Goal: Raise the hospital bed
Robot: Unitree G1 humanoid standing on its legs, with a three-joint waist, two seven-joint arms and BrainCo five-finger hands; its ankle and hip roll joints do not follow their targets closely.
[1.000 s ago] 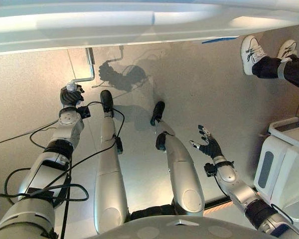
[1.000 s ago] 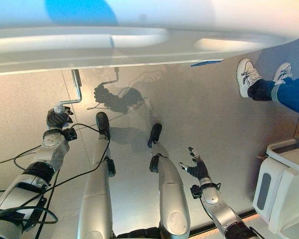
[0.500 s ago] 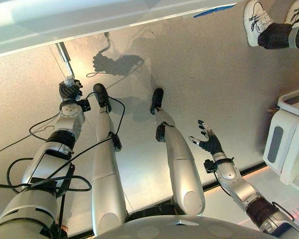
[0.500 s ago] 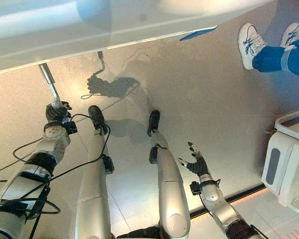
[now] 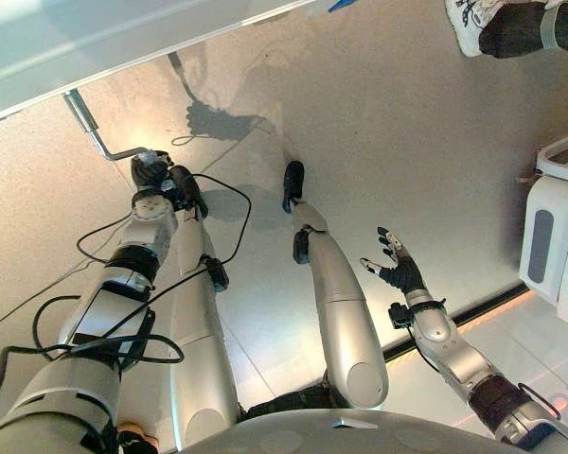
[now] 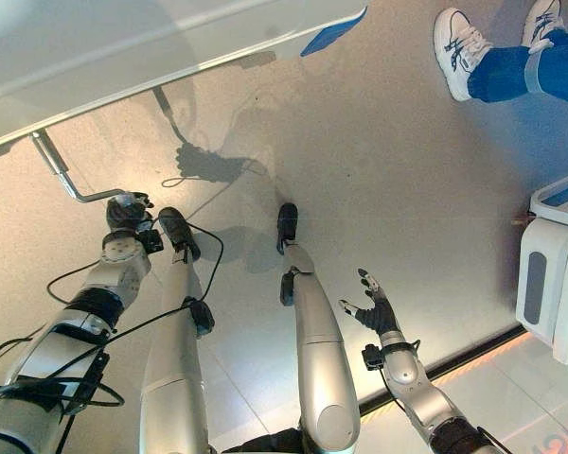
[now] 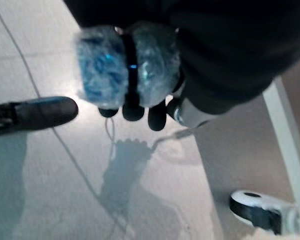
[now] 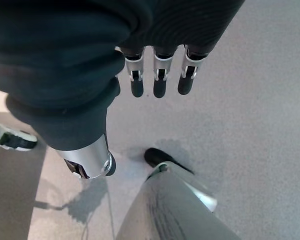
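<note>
A: Where's the bed crank?

B: The crank handle (image 5: 102,144) hangs from the underside of the hospital bed (image 5: 85,43), toward eleven o'clock of the head views. It's a bent silver rod: a slanted shaft, an elbow, then a short level grip wrapped in crinkled clear film (image 7: 125,65).

A: And the hands?

B: The left hand (image 5: 150,172) is clenched around that wrapped grip; in its wrist view the dark fingertips (image 7: 132,111) curl under the film. The right hand (image 5: 398,272) hangs at about four o'clock, well apart from the crank, fingers (image 8: 159,80) straight and released, holding nothing.

A: Anything around it?

B: One white castor (image 7: 262,211) of the bed near the grip, seen from the left wrist. A person's two white sneakers (image 6: 459,43) at one o'clock, with dark blue trouser legs. One white cabinet (image 5: 559,241) at three o'clock. Nothing stands between the crank and the hand.
</note>
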